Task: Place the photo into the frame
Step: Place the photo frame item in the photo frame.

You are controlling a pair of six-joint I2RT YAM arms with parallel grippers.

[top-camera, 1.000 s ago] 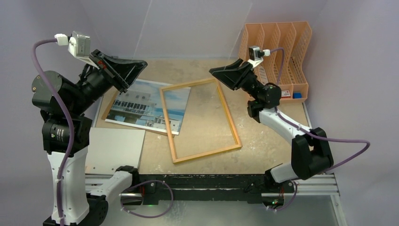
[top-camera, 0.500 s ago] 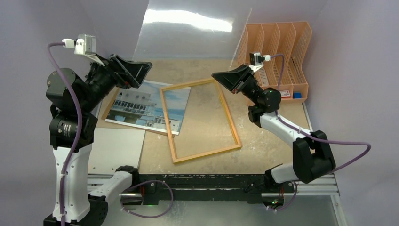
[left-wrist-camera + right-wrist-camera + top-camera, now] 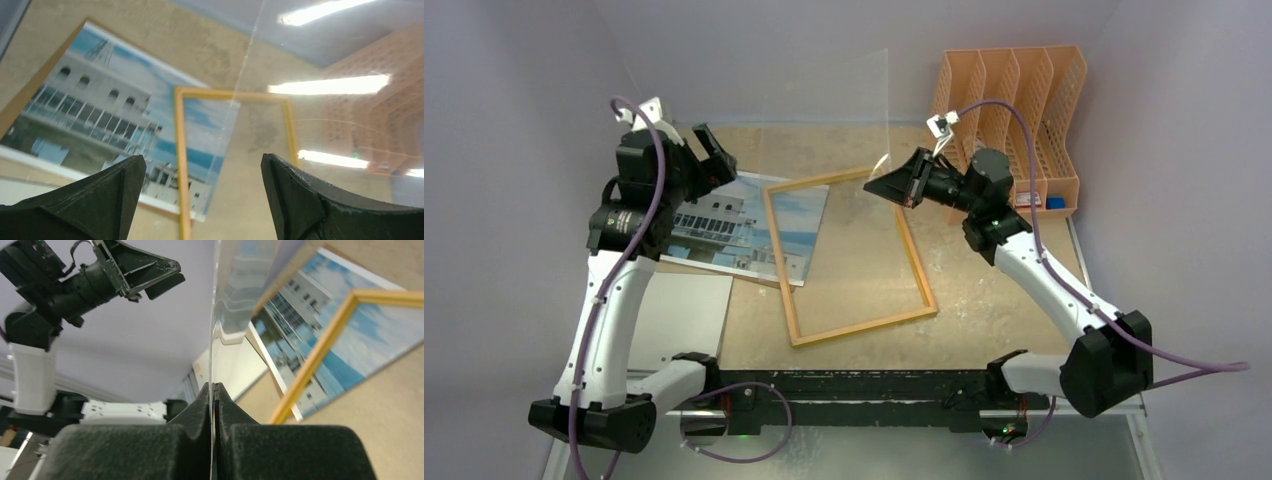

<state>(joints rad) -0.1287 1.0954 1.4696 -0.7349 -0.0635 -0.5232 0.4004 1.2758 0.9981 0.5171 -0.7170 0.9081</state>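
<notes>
Currently, nearest the arm bases, a grey-white panel (image 3: pixel 674 310) lies flat at the left. Beyond it, the frame (image 3: pixel 864 325) lies flat on the table (image 3: pixel 984 290), its left rail overlapping the right edge of the photo (image 3: pixel 724 225). The photo lies face up on a brown backing board (image 3: pixel 653 232), left of centre. Treat the photo as light, limp paper: it will likely bend or slide if pinched carelessly. Take hold at an exposed edge or corner, clear of the frame rail. Farther back, the left gripper (image 3: pixel 714 160) hovers over the photo, jaws spread wide, empty. The right gripper (image 3: pixel 886 183) is clamped on one edge of a clear pane (image 3: pixel 834 110), held upright. A peach file rack (image 3: pixel 1014 100) stands farthest.
</notes>
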